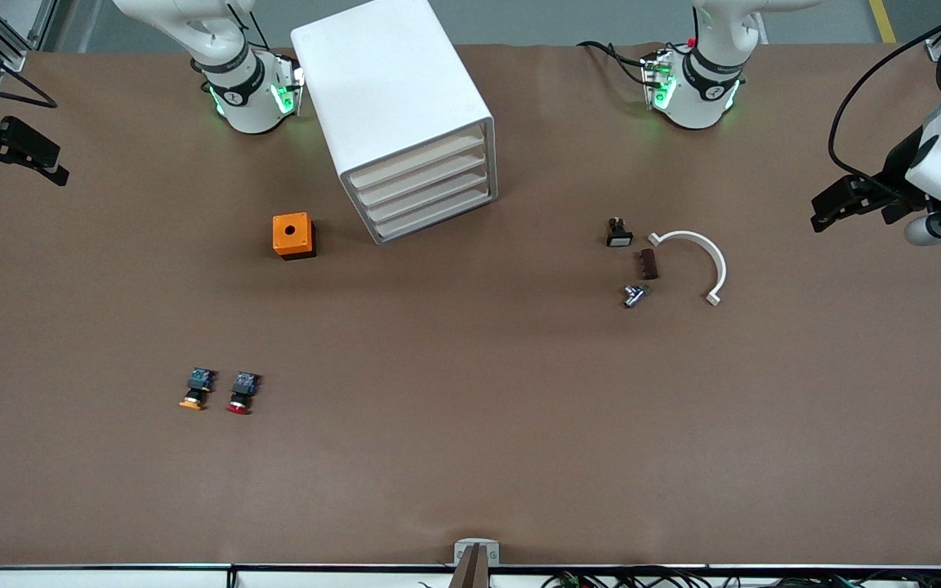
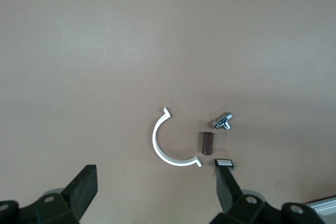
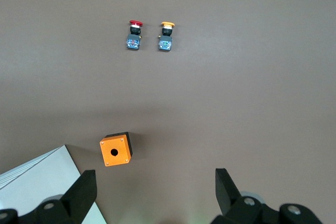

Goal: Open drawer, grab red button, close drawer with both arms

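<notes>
You see all four drawers closed; the red-capped button lies beside the orange-capped one. Both grippers, left and right, hover spread at the table's ends, probably waiting.

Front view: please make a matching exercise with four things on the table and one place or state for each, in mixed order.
Things:
1. red-capped button
2. orange box
3. white half-ring
4. drawers of the white cabinet

Descriptions:
A. all four closed
B. beside the cabinet, hole on top
C. beside the orange-capped button, nearest the front camera
D. toward the left arm's end, beside small parts

Pairs: 1-C, 2-B, 3-D, 4-A
</notes>
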### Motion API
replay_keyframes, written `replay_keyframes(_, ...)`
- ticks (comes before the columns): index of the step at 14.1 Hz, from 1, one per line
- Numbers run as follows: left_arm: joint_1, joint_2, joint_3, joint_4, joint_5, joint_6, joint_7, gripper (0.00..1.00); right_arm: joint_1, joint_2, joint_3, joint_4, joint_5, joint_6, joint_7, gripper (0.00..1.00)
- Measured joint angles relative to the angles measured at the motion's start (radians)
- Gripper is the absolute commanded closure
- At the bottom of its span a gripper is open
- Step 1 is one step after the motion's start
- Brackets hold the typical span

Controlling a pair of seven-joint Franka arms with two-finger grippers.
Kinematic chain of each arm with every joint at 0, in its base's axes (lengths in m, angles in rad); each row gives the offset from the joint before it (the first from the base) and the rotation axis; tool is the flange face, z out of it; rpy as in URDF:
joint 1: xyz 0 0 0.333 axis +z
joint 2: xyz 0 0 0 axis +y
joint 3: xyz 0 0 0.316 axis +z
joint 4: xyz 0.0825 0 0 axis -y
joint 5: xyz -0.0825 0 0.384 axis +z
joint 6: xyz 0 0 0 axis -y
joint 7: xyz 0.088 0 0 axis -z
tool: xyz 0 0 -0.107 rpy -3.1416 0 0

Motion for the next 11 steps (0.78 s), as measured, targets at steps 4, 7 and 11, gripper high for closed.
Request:
replay_keyframes(4,-0.002,0.0,0.0,0.013,0.0,0.0,0.0,0.0,0.0,0.0,0.0,0.0,0.0,0.0,-0.007,0.0)
replay_keyframes(7,-0.003,0.0,0.0,0.019,0.0,0.0,0.0,0.0,0.0,0.0,-0.001,0.0,0.0,-0.009,-0.036,0.0)
replay_keyframes(11,-0.003,0.0,0.0,0.026,0.0,0.0,0.0,0.0,0.0,-0.001,-0.002,0.0,0.0,-0.012,-0.043,0.0)
